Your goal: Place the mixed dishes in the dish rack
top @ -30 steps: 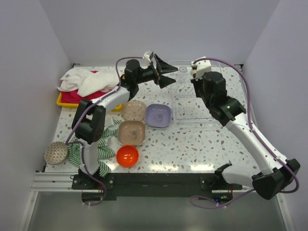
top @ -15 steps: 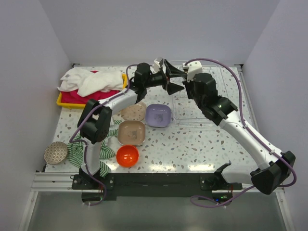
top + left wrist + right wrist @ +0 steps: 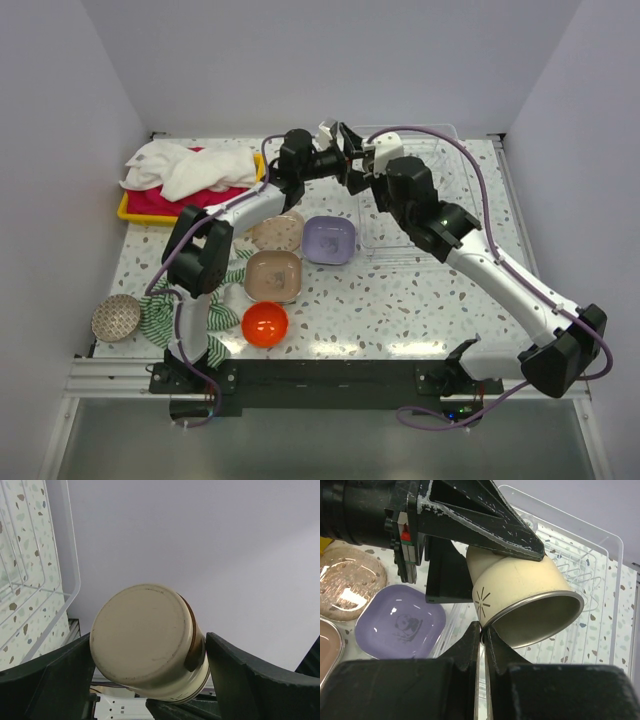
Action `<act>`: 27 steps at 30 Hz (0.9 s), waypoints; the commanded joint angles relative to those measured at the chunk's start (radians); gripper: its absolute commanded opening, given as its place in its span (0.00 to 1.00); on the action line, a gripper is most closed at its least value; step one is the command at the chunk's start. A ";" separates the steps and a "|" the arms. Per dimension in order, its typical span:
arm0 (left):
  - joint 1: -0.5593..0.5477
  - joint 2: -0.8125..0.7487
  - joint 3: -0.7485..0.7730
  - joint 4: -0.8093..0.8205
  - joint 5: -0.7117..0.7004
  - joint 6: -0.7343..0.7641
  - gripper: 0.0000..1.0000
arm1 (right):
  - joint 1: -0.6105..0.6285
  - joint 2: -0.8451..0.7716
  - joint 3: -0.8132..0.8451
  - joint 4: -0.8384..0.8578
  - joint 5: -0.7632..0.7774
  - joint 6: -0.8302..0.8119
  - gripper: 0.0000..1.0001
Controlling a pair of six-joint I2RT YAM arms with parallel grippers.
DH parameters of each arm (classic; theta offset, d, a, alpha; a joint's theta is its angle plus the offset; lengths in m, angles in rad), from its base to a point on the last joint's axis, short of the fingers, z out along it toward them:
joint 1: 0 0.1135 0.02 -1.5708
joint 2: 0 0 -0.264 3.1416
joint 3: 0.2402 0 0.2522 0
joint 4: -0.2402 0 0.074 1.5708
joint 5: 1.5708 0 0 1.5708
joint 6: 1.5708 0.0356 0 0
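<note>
A beige cup (image 3: 520, 587) with a dark rim and a small starburst mark on its side is sideways between the fingers of the wide-spread left claw (image 3: 150, 645). It is held above the surface (image 3: 400, 300), at the left edge of the dish rack (image 3: 580, 565). The clenched right claw (image 3: 481, 630) holds the cup by its rim. A dark drawing inside the lilac plate (image 3: 385, 625) shows a panda. From above, the cup is largely hidden by both claws.
</note>
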 commanded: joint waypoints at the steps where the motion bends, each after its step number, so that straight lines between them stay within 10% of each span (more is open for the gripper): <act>1: 0.009 0.005 0.047 0.014 -0.003 -0.010 0.88 | 0.016 -0.007 0.014 0.066 0.011 0.006 0.00; 8: 0.013 -0.003 0.050 -0.024 -0.023 0.059 0.65 | 0.019 -0.016 -0.004 0.037 0.014 -0.005 0.00; 12: 0.012 -0.004 0.073 -0.035 -0.043 0.162 0.39 | 0.019 -0.061 -0.021 -0.032 -0.078 -0.004 0.44; 16: 0.016 -0.003 0.099 -0.061 -0.058 0.321 0.04 | 0.018 -0.118 0.023 -0.188 -0.145 -0.011 0.62; 27: 0.098 -0.058 0.151 -0.346 -0.145 0.857 0.00 | -0.152 -0.092 0.106 -0.552 -0.607 -0.399 0.76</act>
